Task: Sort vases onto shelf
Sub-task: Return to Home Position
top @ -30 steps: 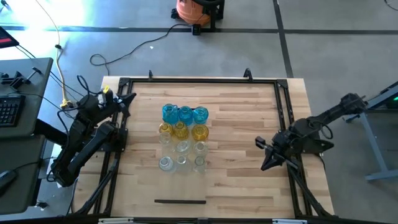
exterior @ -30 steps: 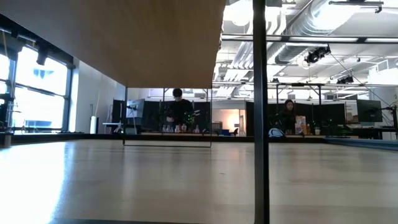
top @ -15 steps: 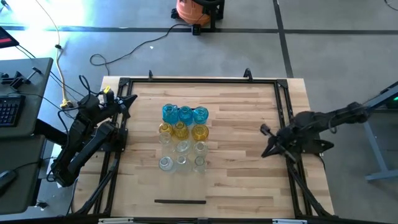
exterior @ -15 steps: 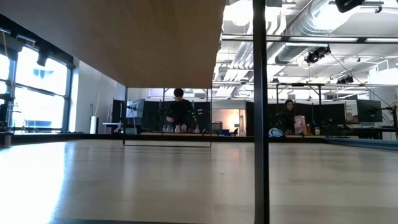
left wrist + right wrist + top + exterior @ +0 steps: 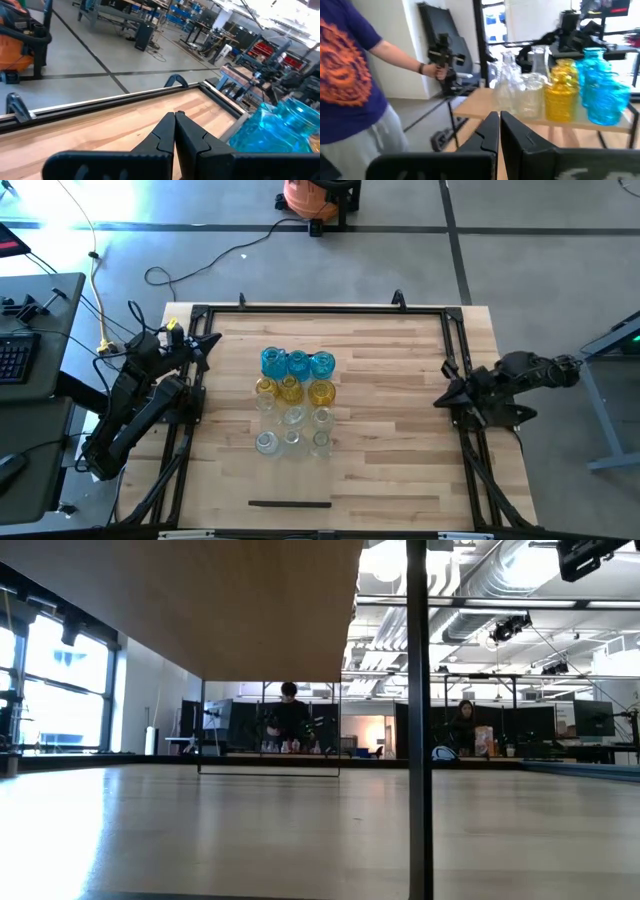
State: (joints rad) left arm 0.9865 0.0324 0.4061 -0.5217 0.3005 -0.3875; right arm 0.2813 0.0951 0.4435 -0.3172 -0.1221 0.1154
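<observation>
The vases (image 5: 293,402) stand in four rows in the middle of the top-down frame. The blue ones (image 5: 297,364) are at the top, the yellow ones (image 5: 293,390) are under them, and the clear ones (image 5: 292,430) are lowest. In the right wrist picture they sit on the pale wood shelf (image 5: 475,106).

The left claw (image 5: 208,340) is at the left of the frame, by the upper left corner of the surface (image 5: 390,380). Its fingers are pressed together on nothing. The right claw (image 5: 440,399) is at the surface's right edge, middle right of the frame, well apart from the vases. Its fingers are together and empty too.

A person (image 5: 345,80) in a purple shirt shows in the right wrist picture.
</observation>
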